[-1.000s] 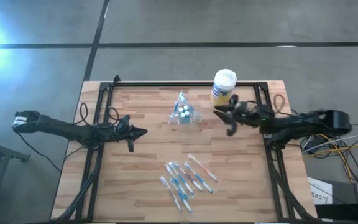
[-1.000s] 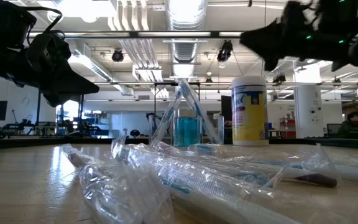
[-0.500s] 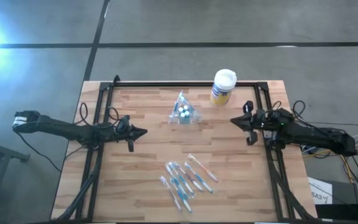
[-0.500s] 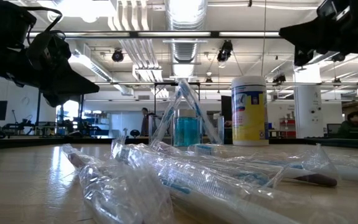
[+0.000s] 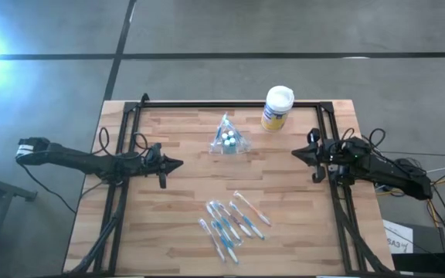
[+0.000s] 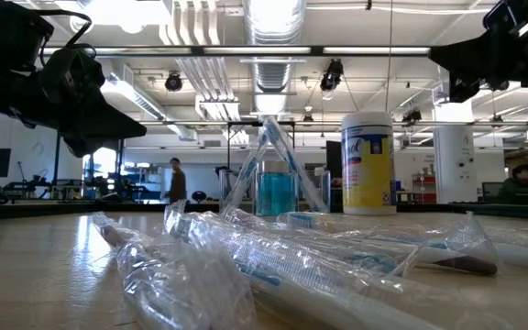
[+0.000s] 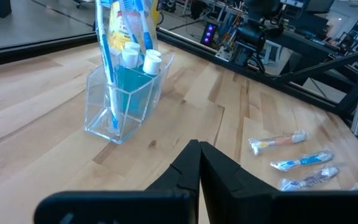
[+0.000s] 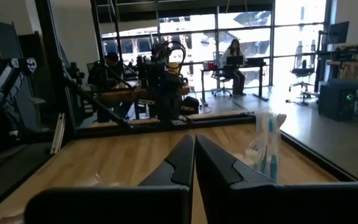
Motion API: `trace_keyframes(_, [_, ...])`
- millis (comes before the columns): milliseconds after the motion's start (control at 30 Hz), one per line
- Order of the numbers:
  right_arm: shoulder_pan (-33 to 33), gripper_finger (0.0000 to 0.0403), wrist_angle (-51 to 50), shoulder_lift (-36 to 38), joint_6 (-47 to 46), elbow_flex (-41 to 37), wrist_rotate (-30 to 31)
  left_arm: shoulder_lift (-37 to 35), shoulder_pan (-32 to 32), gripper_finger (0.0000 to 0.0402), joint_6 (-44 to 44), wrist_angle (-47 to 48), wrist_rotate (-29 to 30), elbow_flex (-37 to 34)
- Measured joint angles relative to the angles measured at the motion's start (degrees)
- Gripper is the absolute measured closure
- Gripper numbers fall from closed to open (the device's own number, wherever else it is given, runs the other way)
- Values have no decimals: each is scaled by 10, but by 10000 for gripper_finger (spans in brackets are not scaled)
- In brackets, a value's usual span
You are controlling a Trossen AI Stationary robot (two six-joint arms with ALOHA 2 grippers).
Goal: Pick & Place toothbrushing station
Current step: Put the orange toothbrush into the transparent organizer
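Note:
The toothbrushing station [image 5: 229, 140], a small see-through cup with blue-white toothbrushes and white-capped tubes, stands on its base at the table's far middle; it also shows as the cup [image 7: 126, 93] and the cup [image 8: 266, 146] in the wrist views. My left gripper [image 5: 178, 164] hovers shut to the cup's left, above the table, pointing toward the right edge. My right gripper [image 5: 296, 154] hovers shut to the cup's right, near the right rail, pointing toward the left edge. Neither touches anything.
A yellow canister with a white lid [image 5: 278, 108] stands at the far edge, right of the cup. Several wrapped toothbrushes [image 5: 230, 220] lie loose on the wooden table [image 5: 168, 208] near its front middle. Black frame rails [image 5: 338, 208] run along the sides.
My right gripper has drawn back from beside the yellow canister toward the table's right edge, levelled out, and shut. The cup, canister and wrapped toothbrushes have stayed where they were.

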State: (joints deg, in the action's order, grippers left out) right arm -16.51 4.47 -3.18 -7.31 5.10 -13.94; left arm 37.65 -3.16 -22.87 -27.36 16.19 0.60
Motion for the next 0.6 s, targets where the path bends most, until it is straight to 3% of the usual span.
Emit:
trace_keyframes(267, [0, 390, 2, 13, 0, -46, -1, 0, 0, 392, -32, 0, -7, 0])
trace_keyframes(400, [0, 390, 5, 10, 1, -46, -1, 1, 0, 392, -38, 0, -47, 0])
trace_keyframes(600, [0, 390, 9, 13, 9, -46, 2, 21, -11, 392, -49, 4, -52, 5])
